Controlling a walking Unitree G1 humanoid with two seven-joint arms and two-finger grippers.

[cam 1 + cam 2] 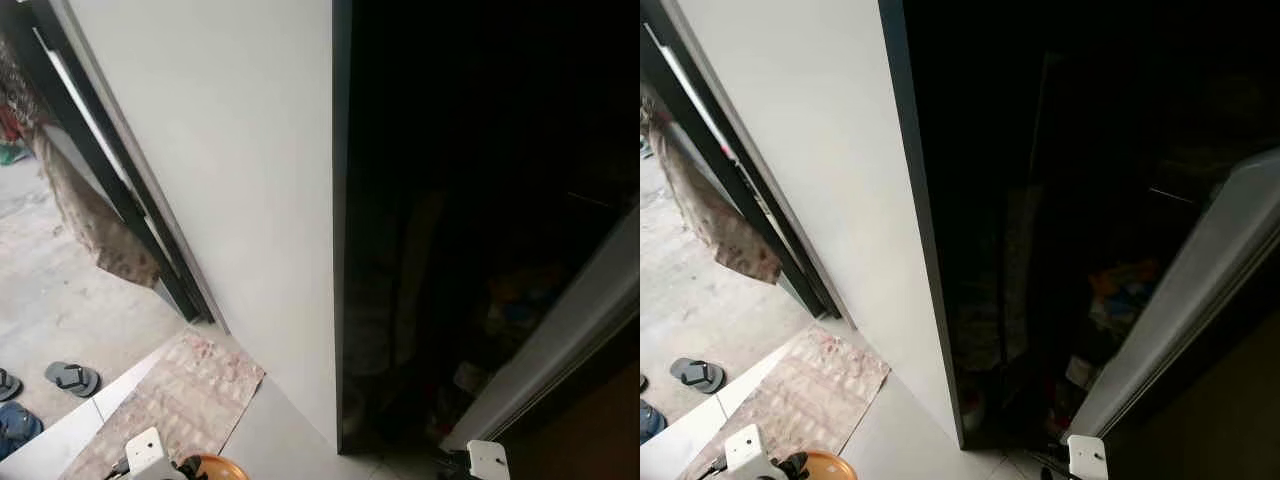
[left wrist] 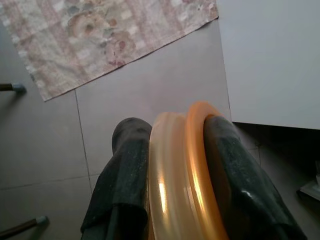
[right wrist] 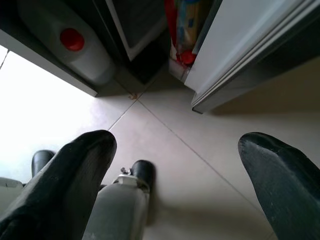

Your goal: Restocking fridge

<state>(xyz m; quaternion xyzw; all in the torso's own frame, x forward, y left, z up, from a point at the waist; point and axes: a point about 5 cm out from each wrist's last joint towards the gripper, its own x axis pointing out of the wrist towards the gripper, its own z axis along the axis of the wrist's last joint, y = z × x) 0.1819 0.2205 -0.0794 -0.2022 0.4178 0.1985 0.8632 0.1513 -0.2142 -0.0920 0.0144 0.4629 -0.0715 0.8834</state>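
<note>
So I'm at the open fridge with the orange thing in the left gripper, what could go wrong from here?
1. The fridge interior is very dark, so judging shelf positions may be unreliable.
2. The left gripper pinches the orange plastic item by its thin rim; it might slip or twist.
3. The patterned mat lies beside the robot's feet, a possible trip point.

The fridge (image 1: 240, 200) side is white, its inside dark. The rug (image 2: 100, 35) bears a faded pink-and-beige floral pattern. The black-fingered left gripper (image 2: 172, 185) clamps an orange and pale-yellow bowl (image 2: 182, 175). The jug (image 3: 65, 42) is white with a red cap.
</note>
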